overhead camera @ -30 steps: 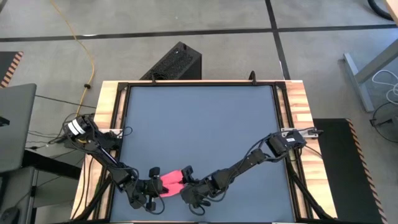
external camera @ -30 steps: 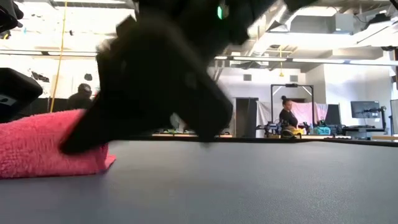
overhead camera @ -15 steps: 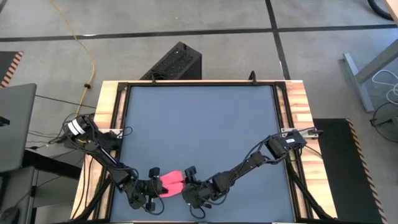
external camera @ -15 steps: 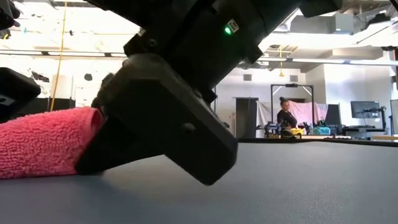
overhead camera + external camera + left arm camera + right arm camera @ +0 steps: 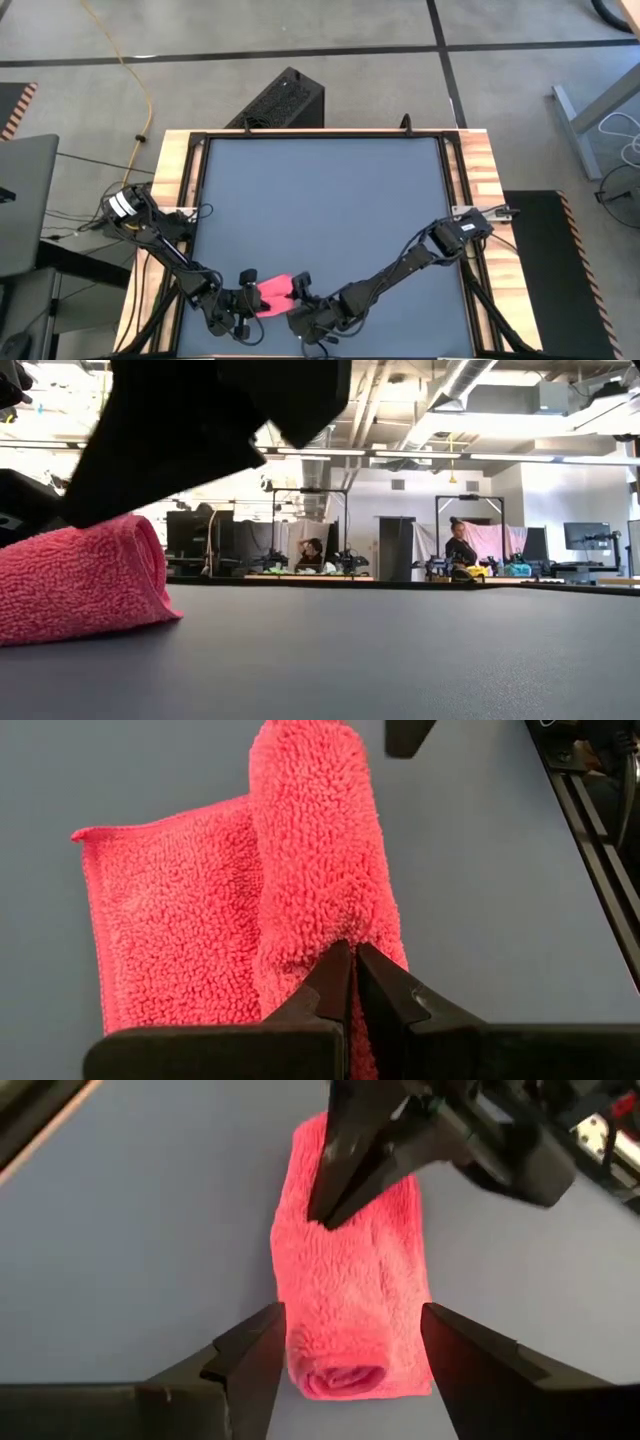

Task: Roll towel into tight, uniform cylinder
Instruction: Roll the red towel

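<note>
The pink towel (image 5: 275, 295) lies near the table's near edge, left of the middle. Most of it is rolled into a short thick roll (image 5: 350, 1280) that lies on the tabletop. A flat flap (image 5: 170, 940) is still spread beside the roll. My left gripper (image 5: 350, 965) is shut, its tips at the roll's left end. My right gripper (image 5: 350, 1325) is open and hovers above the roll's right end, where the spiral (image 5: 340, 1377) shows. Its fingers stand apart on either side and touch nothing. My left gripper sets its shut fingertips (image 5: 335, 1195) against the left end of the roll (image 5: 340, 925), slanting down from the table's left side. The tips sink a little into the pile. I cannot tell whether a layer is caught between them. The roll lies on the table.
The dark grey tabletop (image 5: 330, 200) stretches wide toward the far and right sides. Its near edge is close behind both grippers. Wooden rails (image 5: 180, 170) frame the table. A black box (image 5: 285, 100) stands on the floor beyond the far edge. People (image 5: 463, 550) sit far off in the room.
My right gripper has come off the towel's right end. It has risen and drawn back a little toward the near edge. The roll stays on the table with its right end free.
</note>
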Robot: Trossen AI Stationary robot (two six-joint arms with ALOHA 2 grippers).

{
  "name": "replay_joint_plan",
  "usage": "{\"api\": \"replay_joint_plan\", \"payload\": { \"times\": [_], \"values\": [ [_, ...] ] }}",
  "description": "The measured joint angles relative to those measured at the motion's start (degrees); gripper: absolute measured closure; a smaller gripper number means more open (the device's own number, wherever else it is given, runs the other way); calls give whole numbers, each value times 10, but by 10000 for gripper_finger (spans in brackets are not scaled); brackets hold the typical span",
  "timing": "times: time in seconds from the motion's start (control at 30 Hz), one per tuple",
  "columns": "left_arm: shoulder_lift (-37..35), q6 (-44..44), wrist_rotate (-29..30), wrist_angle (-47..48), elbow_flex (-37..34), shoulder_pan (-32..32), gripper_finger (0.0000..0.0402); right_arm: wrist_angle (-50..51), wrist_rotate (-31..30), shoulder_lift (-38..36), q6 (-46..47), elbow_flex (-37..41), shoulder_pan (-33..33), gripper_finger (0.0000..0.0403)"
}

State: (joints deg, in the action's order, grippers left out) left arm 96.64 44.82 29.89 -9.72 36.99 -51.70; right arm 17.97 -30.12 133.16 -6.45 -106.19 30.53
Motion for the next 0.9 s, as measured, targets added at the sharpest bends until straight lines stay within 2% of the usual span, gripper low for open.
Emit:
{"api": "replay_joint_plan", "payload": {
  "times": [0.27, 0.5, 0.9],
  "values": [
    [0, 0, -1, 0, 0, 0, 402, -22, 5, 5, -24, -5, 24, 141],
    [0, 3, -1, 0, 0, 0, 402, -47, 4, 46, -61, -4, 11, 141],
    [0, -2, -8, 1, 0, 0, 401, -17, 16, 50, -6, -4, -8, 143]
  ]
}}
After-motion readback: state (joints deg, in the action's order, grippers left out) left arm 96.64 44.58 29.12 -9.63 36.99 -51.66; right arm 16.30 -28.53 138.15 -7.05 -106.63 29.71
